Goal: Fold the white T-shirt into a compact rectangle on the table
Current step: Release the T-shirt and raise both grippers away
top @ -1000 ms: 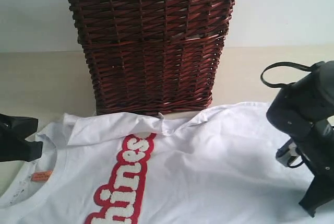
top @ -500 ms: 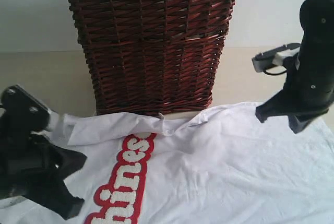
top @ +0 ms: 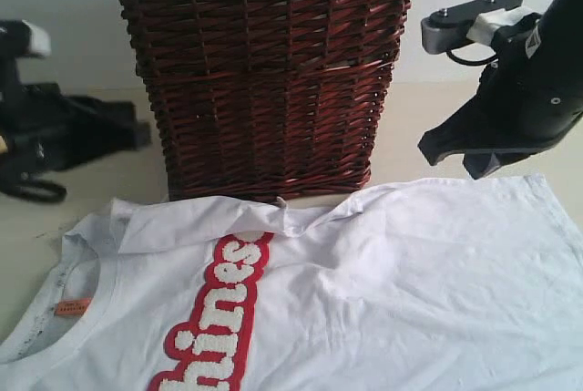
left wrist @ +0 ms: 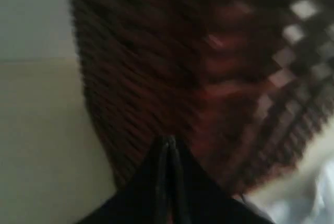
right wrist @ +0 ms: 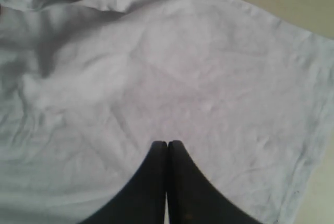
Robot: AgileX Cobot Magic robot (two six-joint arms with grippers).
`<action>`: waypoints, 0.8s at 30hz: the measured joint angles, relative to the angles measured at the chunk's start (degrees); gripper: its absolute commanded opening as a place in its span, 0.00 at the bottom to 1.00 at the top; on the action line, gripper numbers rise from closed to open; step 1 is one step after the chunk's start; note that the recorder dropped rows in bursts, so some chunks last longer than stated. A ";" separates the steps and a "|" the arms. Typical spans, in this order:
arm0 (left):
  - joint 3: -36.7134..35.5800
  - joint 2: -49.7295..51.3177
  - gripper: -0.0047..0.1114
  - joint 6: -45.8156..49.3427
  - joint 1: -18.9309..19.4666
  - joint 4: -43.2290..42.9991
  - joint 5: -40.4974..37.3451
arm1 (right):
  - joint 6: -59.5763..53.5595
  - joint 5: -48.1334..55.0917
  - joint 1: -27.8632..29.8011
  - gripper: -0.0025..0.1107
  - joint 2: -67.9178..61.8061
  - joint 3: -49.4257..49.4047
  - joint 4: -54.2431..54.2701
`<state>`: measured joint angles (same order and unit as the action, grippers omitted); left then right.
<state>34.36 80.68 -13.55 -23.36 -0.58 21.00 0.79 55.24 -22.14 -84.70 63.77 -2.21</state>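
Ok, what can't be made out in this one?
Exterior view: lower part of the white T-shirt and the rest of its lettering, cut off by the bottom edge.
Exterior view: print on the orange neck label, too small.
Exterior view: inside of the wicker basket, hidden by its wall and the top edge.
Left wrist view: basket weave detail, blurred.

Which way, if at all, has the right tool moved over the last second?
Yes. The right tool has risen from low over the shirt and swung left in the exterior view, toward the basket's right side.
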 measured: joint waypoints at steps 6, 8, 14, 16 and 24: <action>10.88 6.73 0.04 -9.33 4.31 -4.66 0.19 | -0.22 -0.26 0.00 0.02 3.28 0.00 1.84; 15.16 9.95 0.04 -13.14 3.87 -8.02 0.45 | -0.22 -0.26 0.00 0.02 4.11 0.00 2.21; 28.60 20.21 0.04 -23.30 3.34 -13.23 -0.77 | -0.22 -0.26 0.00 0.02 4.99 0.00 2.21; 33.30 23.73 0.04 -28.36 2.62 -18.45 -1.03 | -0.22 -0.26 0.00 0.02 5.08 0.00 2.21; 46.71 33.82 0.04 -32.79 0.47 -27.59 -11.24 | -0.22 0.50 0.00 0.02 5.21 0.00 2.21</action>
<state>81.07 114.50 -46.34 -22.89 -28.16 9.76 0.56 55.75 -22.14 -79.48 63.77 0.00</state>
